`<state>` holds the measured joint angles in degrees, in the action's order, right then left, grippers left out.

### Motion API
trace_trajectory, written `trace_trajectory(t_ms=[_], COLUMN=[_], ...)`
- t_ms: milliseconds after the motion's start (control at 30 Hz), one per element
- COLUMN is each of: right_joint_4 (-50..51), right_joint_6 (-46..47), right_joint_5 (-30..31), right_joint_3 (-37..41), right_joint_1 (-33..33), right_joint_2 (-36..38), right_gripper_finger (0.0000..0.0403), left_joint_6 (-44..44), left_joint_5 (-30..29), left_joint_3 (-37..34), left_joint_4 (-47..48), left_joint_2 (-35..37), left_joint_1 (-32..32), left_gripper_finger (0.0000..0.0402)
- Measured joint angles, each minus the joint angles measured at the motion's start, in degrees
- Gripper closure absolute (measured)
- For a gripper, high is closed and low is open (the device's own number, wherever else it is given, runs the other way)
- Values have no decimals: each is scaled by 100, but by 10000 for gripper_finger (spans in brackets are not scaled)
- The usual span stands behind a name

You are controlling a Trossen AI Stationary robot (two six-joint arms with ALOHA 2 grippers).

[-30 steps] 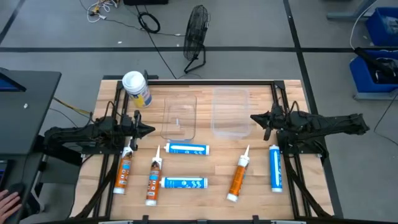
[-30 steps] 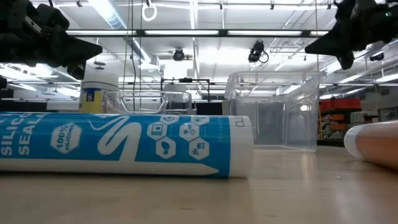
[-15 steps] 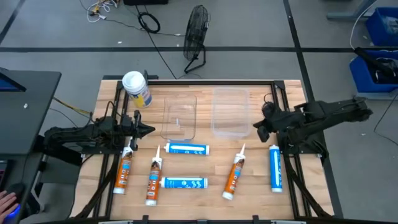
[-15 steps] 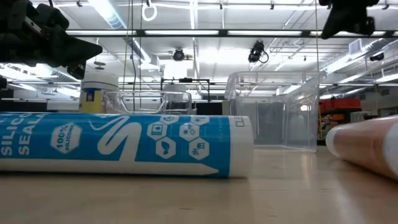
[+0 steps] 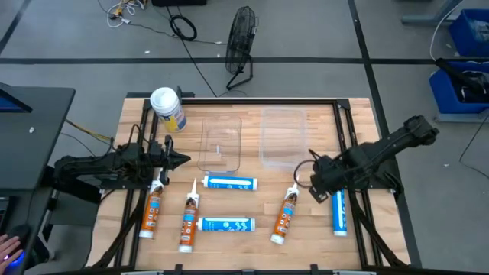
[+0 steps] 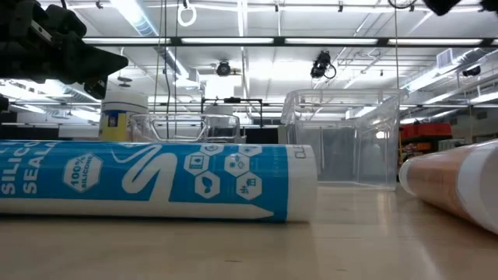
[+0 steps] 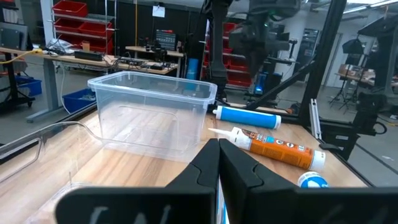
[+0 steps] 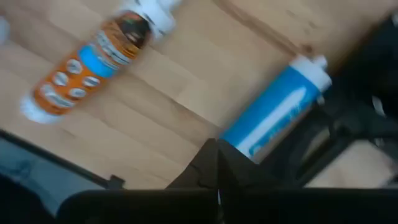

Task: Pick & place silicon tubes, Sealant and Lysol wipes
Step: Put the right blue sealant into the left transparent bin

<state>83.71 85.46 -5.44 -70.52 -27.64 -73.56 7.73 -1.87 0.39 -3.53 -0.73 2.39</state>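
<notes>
Worktop: wooden slats in a black frame; everything I handle lies on it.
Large clear bin: at 1 o'clock from the worktop's middle, upright.
Small clear tray: just at its 9 o'clock side.
Lysol wipes: upright canister with a white lid, at the 11 o'clock corner, well apart from both my claws.
Blue silicone tubes: two lie crosswise near the middle; a third lies lengthwise at 4 o'clock.
Orange sealant tubes: two at 8 o'clock; one at 5 o'clock, nozzle towards 12.
My right claw: fingers pressed together, holding nothing, above the gap between that orange tube and the third blue tube.
My left claw: fingers closed, empty, waiting at 9 o'clock beside the small tray.
</notes>
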Motion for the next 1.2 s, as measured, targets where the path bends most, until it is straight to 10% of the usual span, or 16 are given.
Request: trace_trajectory(t_ms=[333, 867, 1200], right_joint_4=[-73, -391, -1845], right_joint_6=[1259, 2020, 3031], right_joint_5=[-314, -922, -896], right_joint_3=[0, 264, 1329], right_joint_1=[-1053, -1503, -2060], right_joint_2=[-486, -1427, -1414], right_gripper_finger=[344, 117, 100], left_joint_6=[-91, -92, -101], left_joint_5=[0, 1, 2], left_joint_3=[0, -1, 0], left_joint_4=[0, 0, 83], left_joint_2=[0, 0, -1], left_joint_1=[0, 1, 0], left_gripper_finger=[390, 390, 390])
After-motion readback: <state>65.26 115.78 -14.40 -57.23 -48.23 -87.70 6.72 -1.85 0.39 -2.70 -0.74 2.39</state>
